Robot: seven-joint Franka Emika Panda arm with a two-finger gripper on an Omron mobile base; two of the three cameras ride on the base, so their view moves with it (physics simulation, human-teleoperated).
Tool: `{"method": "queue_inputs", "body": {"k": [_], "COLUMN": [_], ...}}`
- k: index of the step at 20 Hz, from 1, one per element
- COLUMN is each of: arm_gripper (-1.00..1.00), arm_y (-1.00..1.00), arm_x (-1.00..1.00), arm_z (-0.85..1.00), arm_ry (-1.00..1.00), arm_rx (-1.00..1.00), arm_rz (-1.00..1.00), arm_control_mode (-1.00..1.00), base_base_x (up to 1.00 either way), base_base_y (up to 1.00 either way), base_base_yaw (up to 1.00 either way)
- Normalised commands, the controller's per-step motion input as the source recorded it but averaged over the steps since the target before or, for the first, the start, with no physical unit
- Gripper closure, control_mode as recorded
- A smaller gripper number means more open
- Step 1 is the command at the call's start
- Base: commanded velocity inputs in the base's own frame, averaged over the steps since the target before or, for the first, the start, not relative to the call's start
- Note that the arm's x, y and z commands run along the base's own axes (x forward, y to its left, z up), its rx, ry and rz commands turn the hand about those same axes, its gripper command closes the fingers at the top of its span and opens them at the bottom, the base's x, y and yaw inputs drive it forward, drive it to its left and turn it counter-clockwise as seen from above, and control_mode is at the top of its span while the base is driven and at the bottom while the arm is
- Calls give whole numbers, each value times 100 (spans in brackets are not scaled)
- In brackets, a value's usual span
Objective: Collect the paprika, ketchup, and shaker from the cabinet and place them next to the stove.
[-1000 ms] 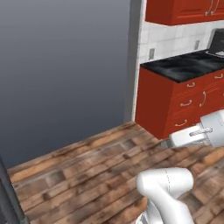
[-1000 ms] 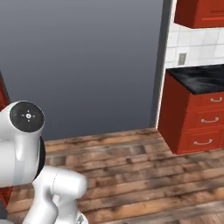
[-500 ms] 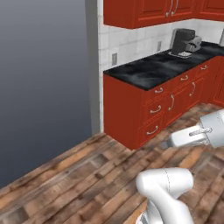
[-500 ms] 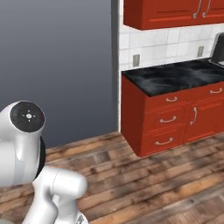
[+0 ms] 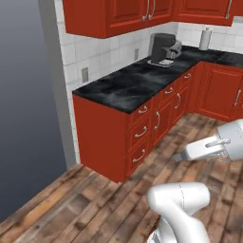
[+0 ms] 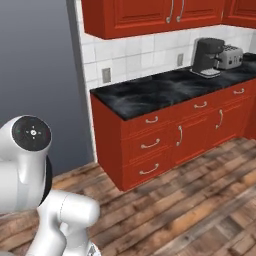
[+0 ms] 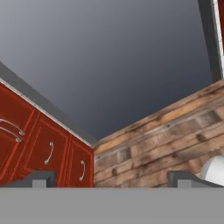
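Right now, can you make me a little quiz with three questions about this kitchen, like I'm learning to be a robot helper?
1. True or false: the doors of the red wall cupboards are all closed.
2. What stands on the black counter right next to the dark coffee machine? A) a toaster B) a kettle C) a bowl
3. Fill in: the robot's fingers stand wide ____ with nothing between them.

Key: 1 true; 2 A, the silver toaster; 3 open.
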Motion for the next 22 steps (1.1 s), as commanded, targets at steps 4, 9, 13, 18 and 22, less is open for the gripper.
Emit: {"method": "queue_inputs", "body": {"k": [4,9,13,18,22], "arm_gripper": [-100,-100,-100,-100,-100], "arm_y": [0,0,0,0,0], "arm_x": [0,0,0,0,0], "arm_z": [0,0,0,0,0], "arm_ry": [0,0,0,0,0], "arm_rx": [0,0,0,0,0], "arm_rz": [0,0,0,0,0], "arm_control_mode": [100,100,100,100,100], "base_base_x": [98,95,90,87,83], "base_base_y": [-22,-42,-48,-47,-43], "base_base_yaw": [-32,-28,-27,-27,-26]}}
